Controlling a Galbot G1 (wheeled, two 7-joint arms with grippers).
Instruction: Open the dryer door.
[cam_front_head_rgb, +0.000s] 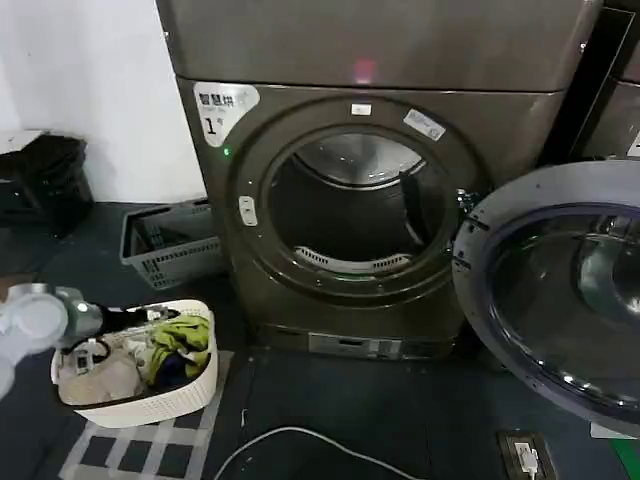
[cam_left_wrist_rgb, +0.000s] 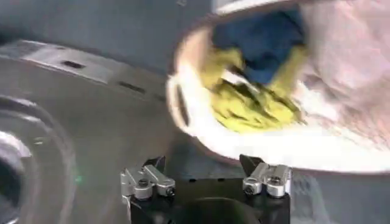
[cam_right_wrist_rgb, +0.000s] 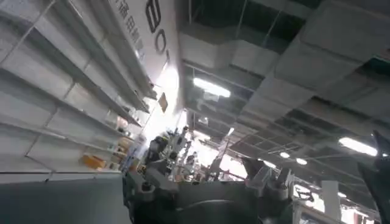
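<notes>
The dryer (cam_front_head_rgb: 500, 130), bronze-grey with a white label marked "1" (cam_front_head_rgb: 222, 105), stands straight ahead, and its round drum opening (cam_front_head_rgb: 350, 200) is uncovered. The dryer door (cam_front_head_rgb: 570, 290) hangs swung out to the right, its grey inner side and dark glass facing me. My left gripper (cam_left_wrist_rgb: 202, 164) is open with nothing between its fingers. It hovers low at the left, by a white laundry basket (cam_left_wrist_rgb: 201, 131), with the dryer's front (cam_left_wrist_rgb: 73, 122) beside it. My left arm (cam_front_head_rgb: 40, 320) reaches in at the lower left. My right gripper (cam_right_wrist_rgb: 198, 164) is open and empty, pointing up at the ceiling.
The white basket (cam_front_head_rgb: 135, 405) of clothes sits on the floor at the front left, with a grey crate (cam_front_head_rgb: 170, 245) behind it against the dryer. A second machine (cam_front_head_rgb: 615, 90) stands at the right. A white cable (cam_front_head_rgb: 300, 435) and a floor socket (cam_front_head_rgb: 525, 455) lie in front.
</notes>
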